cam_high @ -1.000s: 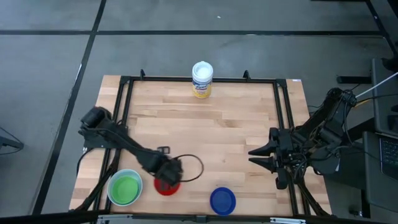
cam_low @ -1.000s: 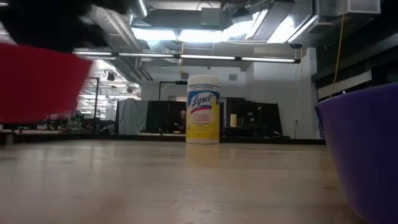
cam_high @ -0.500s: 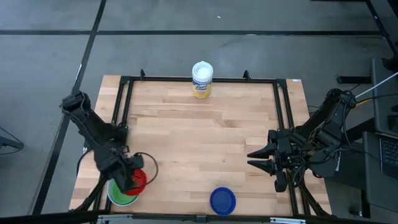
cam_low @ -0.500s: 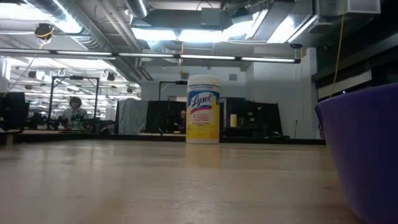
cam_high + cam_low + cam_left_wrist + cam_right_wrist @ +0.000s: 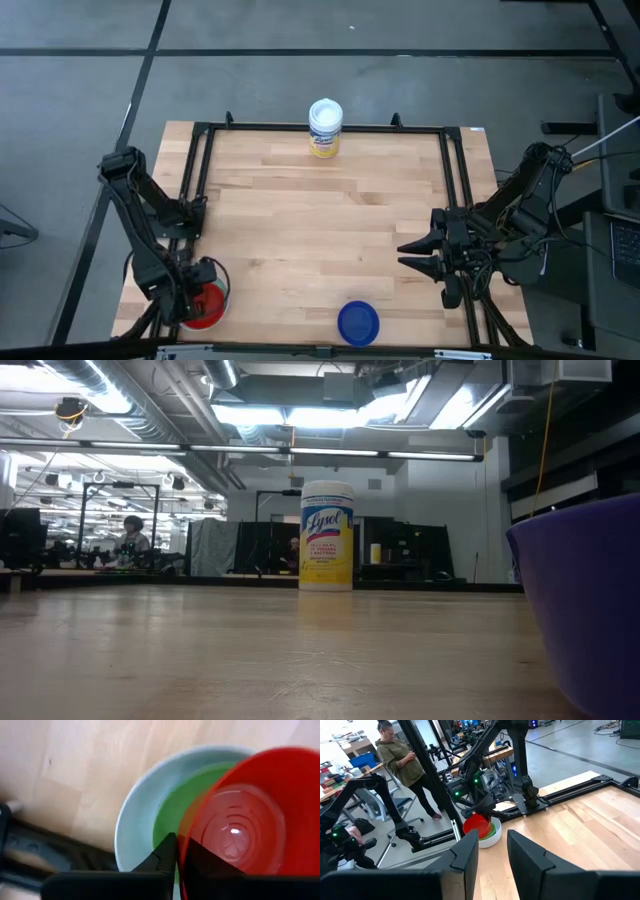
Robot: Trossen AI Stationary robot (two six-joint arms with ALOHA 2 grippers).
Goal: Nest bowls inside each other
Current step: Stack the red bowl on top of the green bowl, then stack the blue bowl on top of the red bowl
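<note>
A red bowl (image 5: pixel 240 820) hangs over a green bowl (image 5: pixel 172 805), and my left gripper (image 5: pixel 180 847) is shut on it. The green bowl sits inside a white bowl (image 5: pixel 130 815) at the table's near left corner. From above, the red bowl (image 5: pixel 205 305) and the gripper (image 5: pixel 190 290) hide most of that stack. A dark blue bowl (image 5: pixel 358 322) stands alone on its base near the front edge; it also fills the low view's right side (image 5: pixel 585 600). At the table's right, my right gripper (image 5: pixel 405 256) stays open and raised, with nothing between its fingers. My left gripper pinches the red bowl's rim (image 5: pixel 184 831), one finger (image 5: pixel 167 852) outside the wall and the other inside. The fingers point down from above. The bowl hangs tilted over the green bowl (image 5: pixel 493 827), off its centre; whether the two touch cannot be told.
A white canister with a yellow label (image 5: pixel 325 127) stands at the far edge's middle. A black frame (image 5: pixel 320 127) runs round the table top. Bare wood lies between the bowls and the canister. A person (image 5: pixel 405 755) stands beyond the table's left side.
My left gripper has carried the red bowl along the front edge toward the table's left, from beside the stacked green and white bowls to above them, rolling its wrist on the way. The red bowl has left the low view.
</note>
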